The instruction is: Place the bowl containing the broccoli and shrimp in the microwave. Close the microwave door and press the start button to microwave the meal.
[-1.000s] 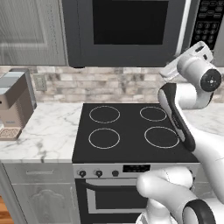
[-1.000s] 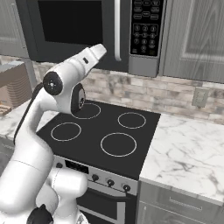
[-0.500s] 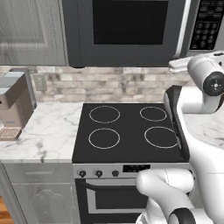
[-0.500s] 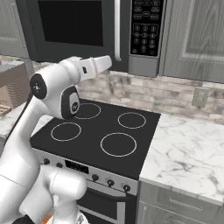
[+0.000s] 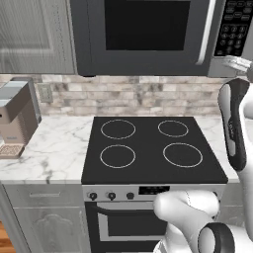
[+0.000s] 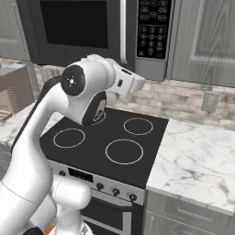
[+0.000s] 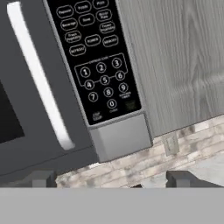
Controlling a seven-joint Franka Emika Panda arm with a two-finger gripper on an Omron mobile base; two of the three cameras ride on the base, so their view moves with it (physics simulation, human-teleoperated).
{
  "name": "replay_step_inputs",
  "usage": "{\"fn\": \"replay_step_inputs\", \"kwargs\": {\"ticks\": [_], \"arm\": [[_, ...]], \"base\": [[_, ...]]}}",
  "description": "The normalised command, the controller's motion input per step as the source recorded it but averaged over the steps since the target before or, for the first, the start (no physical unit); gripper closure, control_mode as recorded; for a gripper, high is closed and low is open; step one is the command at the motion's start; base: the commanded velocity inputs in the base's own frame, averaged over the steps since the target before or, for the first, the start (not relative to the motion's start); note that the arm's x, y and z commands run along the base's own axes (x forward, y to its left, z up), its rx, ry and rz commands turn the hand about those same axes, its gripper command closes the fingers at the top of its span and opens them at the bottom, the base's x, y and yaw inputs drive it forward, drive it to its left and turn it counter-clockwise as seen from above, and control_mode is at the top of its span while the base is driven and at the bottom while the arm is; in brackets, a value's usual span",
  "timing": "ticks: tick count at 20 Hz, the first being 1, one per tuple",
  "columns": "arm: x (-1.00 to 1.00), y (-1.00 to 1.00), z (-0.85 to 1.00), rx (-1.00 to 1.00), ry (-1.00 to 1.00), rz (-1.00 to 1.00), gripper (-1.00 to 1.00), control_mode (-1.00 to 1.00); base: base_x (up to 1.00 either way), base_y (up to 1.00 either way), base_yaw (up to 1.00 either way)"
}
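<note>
Black cooktop (image 5: 150, 148) nearest us, gripper (image 7: 111, 178) above it with jaws wide, holding nothing. Beyond, microwave (image 6: 98, 34) with microwave door (image 5: 143, 34) shut; bowl unseen, presumably inside. We judge start press is next: narrow the jaws, aim one fingertip squarely at the keypad (image 7: 98, 61) lower row

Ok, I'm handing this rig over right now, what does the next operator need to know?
Gripper: fingers open, holding nothing, pointed forward, below the black keypad panel.
Microwave: above the stove; microwave door shut, bar handle beside the keypad.
Done: door closed. Whether the bowl is inside cannot be told through the dark glass.
Left: press start.
</note>
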Motion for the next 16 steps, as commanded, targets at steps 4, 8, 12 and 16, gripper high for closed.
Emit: {"fn": "replay_step_inputs", "kwargs": {"ticks": [4, 8, 12, 16], "arm": [[-0.24, -0.26, 0.14, 0.58, 0.0, 0.0, -1.0, -1.0], [-0.07, -0.23, 0.09, 0.39, 0.04, 0.0, -1.0, -1.0], [-0.07, 0.0, 0.0, 0.13, 0.0, 0.03, -1.0, -1.0], [0.0, 0.0, 0.0, 0.09, -0.03, 0.0, 1.0, -1.0]], "base": [[0.0, 0.0, 0.0], [0.0, 0.0, 0.0], [0.0, 0.0, 0.0], [0.0, 0.0, 0.0]]}}
